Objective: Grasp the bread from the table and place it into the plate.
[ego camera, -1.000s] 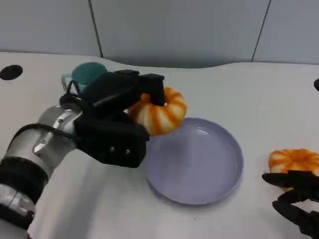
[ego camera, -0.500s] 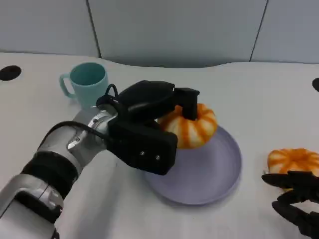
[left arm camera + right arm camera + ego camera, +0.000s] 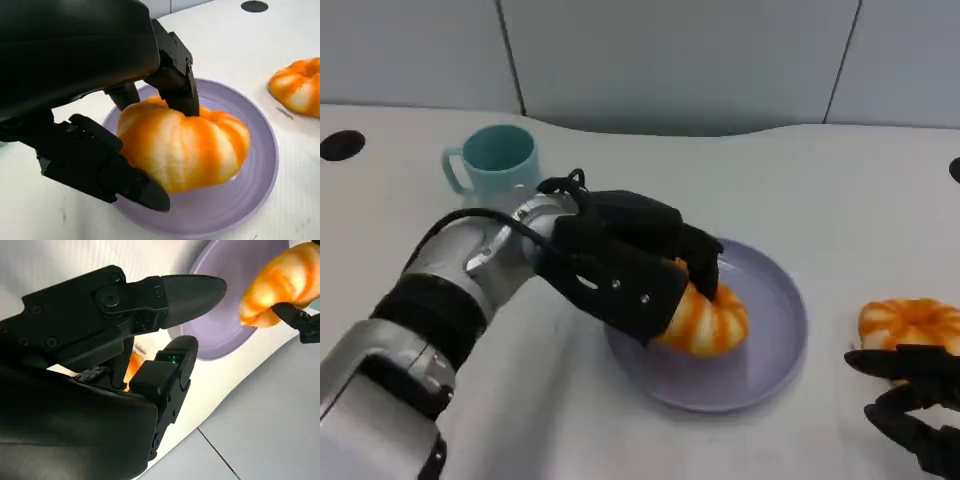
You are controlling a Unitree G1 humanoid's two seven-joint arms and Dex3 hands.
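An orange-and-white striped bread roll [image 3: 708, 320] sits inside the lavender plate [image 3: 775, 345], and my left hand [image 3: 625, 265] grips it from above. The left wrist view shows black fingers [image 3: 172, 80] wrapped over the roll [image 3: 185, 145], which rests on the plate [image 3: 250, 190]. A second striped roll [image 3: 910, 325] lies on the table at the right, also seen as the roll [image 3: 297, 85]. My right hand [image 3: 915, 400] rests by that second roll, fingers apart, holding nothing. In the right wrist view my right hand [image 3: 150, 335] has the plate [image 3: 225, 325] and the held roll [image 3: 272, 282] beyond it.
A teal mug [image 3: 495, 160] stands at the back left of the white table [image 3: 840, 190]. A black round hole [image 3: 342, 145] marks the far left edge, another hole [image 3: 255, 6] shows in the left wrist view. A grey panel wall rises behind the table.
My left hand has carried the roll rightward over the plate and lowered it from above the rim onto the plate's surface. My right hand has stayed put.
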